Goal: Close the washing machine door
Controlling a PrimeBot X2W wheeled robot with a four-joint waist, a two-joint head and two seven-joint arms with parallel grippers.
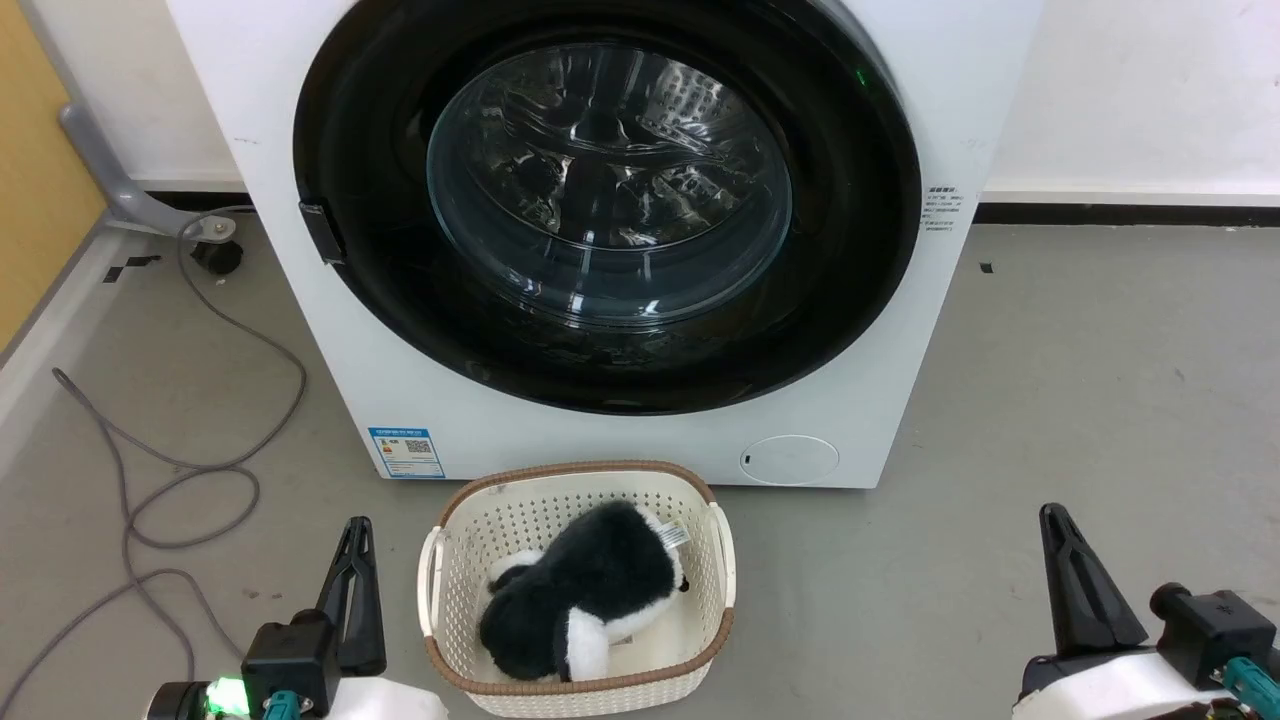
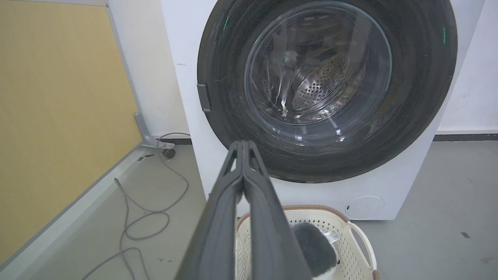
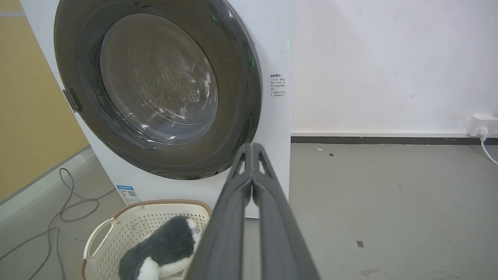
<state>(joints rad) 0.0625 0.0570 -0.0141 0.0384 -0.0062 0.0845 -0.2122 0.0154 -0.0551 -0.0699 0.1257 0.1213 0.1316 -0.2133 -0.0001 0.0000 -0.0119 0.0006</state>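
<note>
The white washing machine [image 1: 880, 380] fills the upper head view. Its round black-rimmed door [image 1: 380, 180] lies flat against the front, its glass bowl window [image 1: 610, 190] showing the steel drum behind. A small handle tab [image 1: 322, 232] sits on the door's left rim. My left gripper [image 1: 357, 528] is low at the left, fingers pressed together and holding nothing. My right gripper [image 1: 1052, 518] is low at the right, also shut and empty. Both stand well short of the machine. The door [image 2: 424, 97] and the door [image 3: 233, 97] also face each wrist camera beyond the shut fingers.
A cream basket [image 1: 445, 560] with a brown rim stands on the grey floor before the machine, holding a black-and-white plush toy [image 1: 585, 600]. A grey cable [image 1: 200, 470] loops on the floor at the left beside a yellow wall [image 1: 35, 190]. A wall socket [image 3: 481, 125] is at the right.
</note>
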